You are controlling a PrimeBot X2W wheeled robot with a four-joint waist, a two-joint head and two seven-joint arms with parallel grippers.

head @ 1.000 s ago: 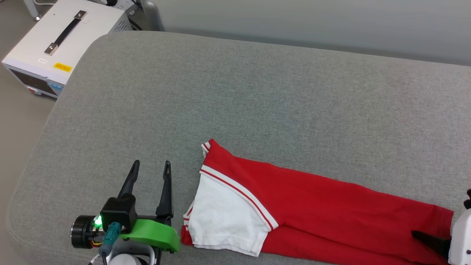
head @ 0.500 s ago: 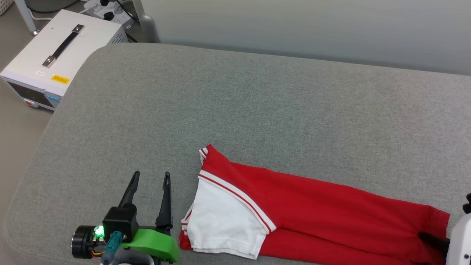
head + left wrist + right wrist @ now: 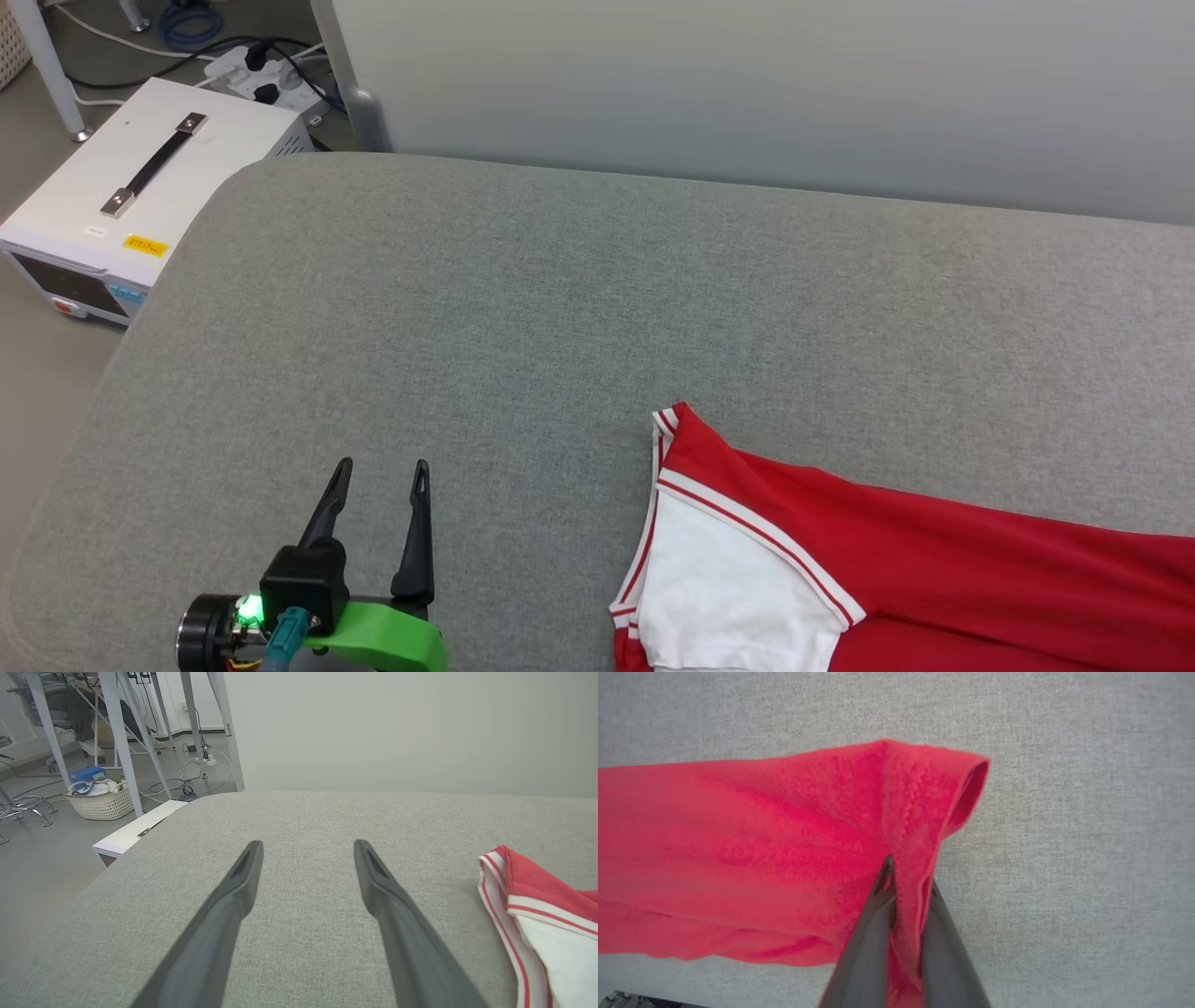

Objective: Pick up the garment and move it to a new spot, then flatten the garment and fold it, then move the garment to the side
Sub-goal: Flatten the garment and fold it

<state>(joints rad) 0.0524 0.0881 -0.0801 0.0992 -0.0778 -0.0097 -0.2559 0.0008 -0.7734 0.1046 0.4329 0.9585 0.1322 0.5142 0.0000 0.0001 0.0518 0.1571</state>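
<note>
The garment (image 3: 934,579), red with a white sleeve (image 3: 738,597) and striped trim, lies folded lengthwise on the grey cushion (image 3: 560,308) at the lower right of the head view, running off the right edge. In the right wrist view my right gripper (image 3: 909,872) is shut on a pinched fold of the garment's red hem (image 3: 920,793), which is raised a little off the cushion. My left gripper (image 3: 383,464) hovers open over bare cushion, well to the left of the sleeve. In the left wrist view it (image 3: 308,844) holds nothing, with the garment (image 3: 537,896) off to its right.
A white box with a black handle (image 3: 140,187) stands on the floor past the cushion's left edge, with a power strip and cables (image 3: 252,75) behind it. A pale wall panel (image 3: 747,93) backs the cushion. A basket (image 3: 100,802) and table legs stand farther off.
My right gripper has shut on the hem and drawn the garment to the right, away from my left gripper. The head camera has tilted up. The left gripper has stayed open.
</note>
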